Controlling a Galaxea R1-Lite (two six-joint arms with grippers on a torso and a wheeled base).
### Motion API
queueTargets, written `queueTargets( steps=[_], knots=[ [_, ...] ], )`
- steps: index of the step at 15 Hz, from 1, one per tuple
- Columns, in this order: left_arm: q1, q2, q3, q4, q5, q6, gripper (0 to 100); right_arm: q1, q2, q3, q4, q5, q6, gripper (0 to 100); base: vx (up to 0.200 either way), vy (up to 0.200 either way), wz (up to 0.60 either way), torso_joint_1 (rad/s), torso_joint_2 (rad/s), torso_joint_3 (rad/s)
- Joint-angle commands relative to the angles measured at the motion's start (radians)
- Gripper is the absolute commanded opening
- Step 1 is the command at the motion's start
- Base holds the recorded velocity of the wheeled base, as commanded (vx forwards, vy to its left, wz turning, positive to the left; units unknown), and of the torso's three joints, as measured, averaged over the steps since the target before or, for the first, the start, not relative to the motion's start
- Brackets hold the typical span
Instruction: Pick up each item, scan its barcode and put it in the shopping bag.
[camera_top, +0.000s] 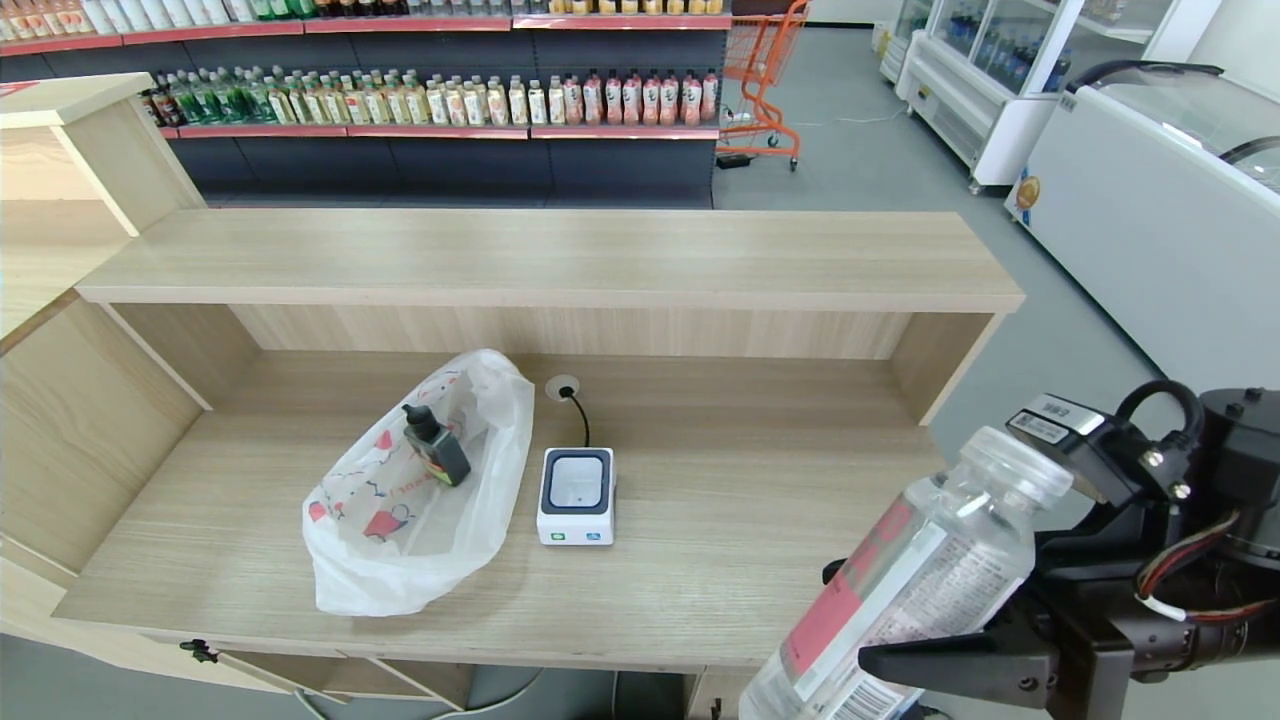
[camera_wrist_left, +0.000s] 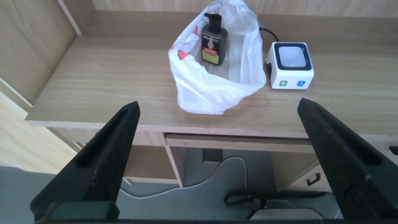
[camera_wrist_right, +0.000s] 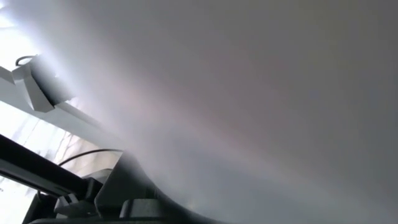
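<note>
My right tool (camera_top: 905, 625): pinching bottle (camera_top: 935, 570), 4 o'clock of scanner (camera_top: 576, 494).
My left tool (camera_wrist_left: 219, 111): spread, empty.
Scan: I should carry it toward 10 o'clock, barcode (camera_top: 862, 700) facing scanner.

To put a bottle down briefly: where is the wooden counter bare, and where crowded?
Bare: the light wooden counter right of the white square scanner, up to the side wall; also left of the white plastic shopping bag. Crowded: the narrow gap between bag and scanner.

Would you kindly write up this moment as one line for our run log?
right gripper: holding clear bottle | left gripper: open, empty | shopping bag: dark bottle inside | scanner: beside bag
</note>
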Motion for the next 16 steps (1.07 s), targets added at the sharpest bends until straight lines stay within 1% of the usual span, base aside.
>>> queueTargets(
  steps=[1, 4, 6, 7, 8, 9, 10, 11, 12, 13, 14, 15, 16],
  knots=[
    [0.001, 0.000, 0.000, 0.000, 0.000, 0.000, 100, 0.000, -0.011, 0.000, 0.000, 0.000, -0.001, 0, 0.000, 0.000, 0.00, 0.000, 0.00, 0.000],
    [0.001, 0.000, 0.000, 0.000, 0.000, 0.000, 100, -0.009, -0.028, 0.006, -0.001, -0.007, -0.011, 0, 0.000, 0.000, 0.00, 0.000, 0.00, 0.000],
    [0.001, 0.000, 0.000, 0.000, 0.000, 0.000, 100, -0.056, -0.034, 0.005, 0.002, -0.047, -0.054, 0, 0.000, 0.000, 0.00, 0.000, 0.00, 0.000],
    [0.001, 0.000, 0.000, 0.000, 0.000, 0.000, 100, -0.086, -0.023, 0.002, 0.004, -0.147, -0.106, 0, 0.000, 0.000, 0.00, 0.000, 0.00, 0.000],
    [0.001, 0.000, 0.000, 0.000, -0.001, 0.000, 100, -0.116, -0.008, 0.002, 0.005, -0.340, -0.171, 0, 0.000, 0.000, 0.00, 0.000, 0.00, 0.000],
    [0.001, 0.000, 0.000, 0.000, -0.001, 0.000, 100, -0.135, 0.006, 0.002, 0.005, -0.506, -0.214, 0, 0.000, 0.000, 0.00, 0.000, 0.00, 0.000],
    [0.001, 0.000, 0.000, 0.000, 0.000, 0.000, 100, -0.158, 0.009, 0.006, -0.003, -0.633, -0.272, 0, 0.000, 0.000, 0.00, 0.000, 0.00, 0.000],
    [0.001, 0.000, 0.000, 0.000, 0.000, 0.000, 100, -0.190, 0.009, 0.002, -0.010, -0.696, -0.376, 0, 0.000, 0.000, 0.00, 0.000, 0.00, 0.000],
    [0.001, 0.000, 0.000, 0.000, 0.000, 0.000, 100, -0.211, 0.014, 0.002, -0.039, -0.696, -0.494, 0, 0.000, 0.000, 0.00, 0.000, 0.00, 0.000],
    [0.001, 0.000, 0.000, 0.000, 0.000, 0.000, 100, -0.217, 0.026, 0.005, -0.076, -0.693, -0.571, 0, 0.000, 0.000, 0.00, 0.000, 0.00, 0.000],
    [0.001, 0.000, 0.000, 0.000, 0.000, 0.000, 100, -0.217, 0.075, 0.005, -0.164, -0.669, -0.657, 0, 0.000, 0.000, 0.00, 0.000, 0.00, 0.000],
    [0.001, 0.000, 0.000, 0.000, 0.000, 0.000, 100, -0.219, 0.111, 0.002, -0.228, -0.613, -0.692, 0, 0.000, 0.000, 0.00, 0.000, 0.00, 0.000],
    [0.002, 0.000, 0.000, 0.000, 0.000, 0.000, 100, -0.221, 0.126, 0.009, -0.250, -0.592, -0.718, 0, 0.000, 0.000, 0.00, 0.000, 0.00, 0.000]
  ],
)
